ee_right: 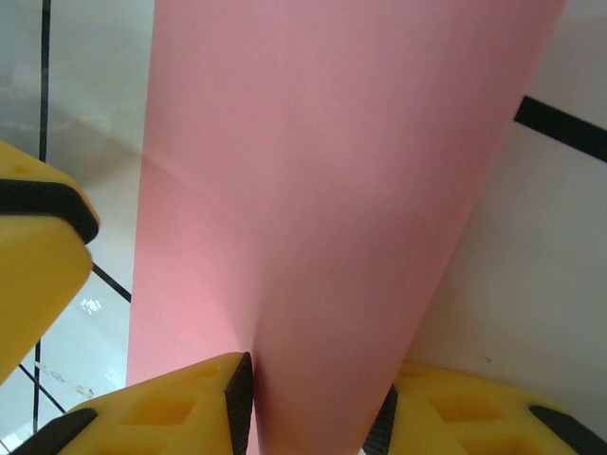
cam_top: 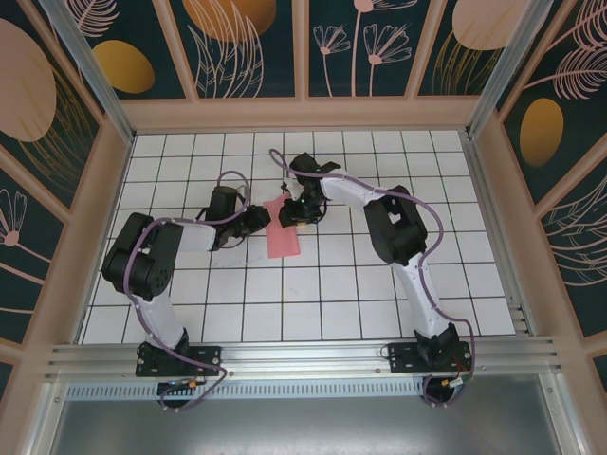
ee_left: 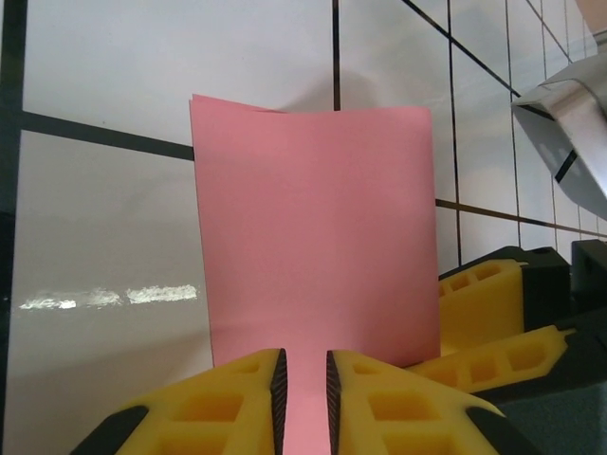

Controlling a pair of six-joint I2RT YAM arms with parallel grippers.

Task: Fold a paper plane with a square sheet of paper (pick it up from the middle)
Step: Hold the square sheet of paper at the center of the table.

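Note:
The square sheet of paper [cam_top: 283,237] is pink and lies folded into a narrow strip on the white grid table, between my two grippers. My left gripper [cam_top: 258,220] reaches in from the left. Its yellow fingers [ee_left: 237,398] stand over the strip's near edge, a narrow gap apart, and pink paper [ee_left: 313,227] shows in that gap. My right gripper [cam_top: 292,210] comes from the far right. In the right wrist view a raised hump of the paper [ee_right: 332,190] fills the space between its pads, touching both, and the right gripper [ee_right: 313,379] is part open around it.
The other arm's yellow fingers sit close by: the right fingers [ee_left: 484,313] beside the strip, a left finger [ee_right: 38,256] at the edge. Wooden walls with patterned panels [cam_top: 303,114] ring the table. A metal rail [cam_top: 303,355] runs along the near edge.

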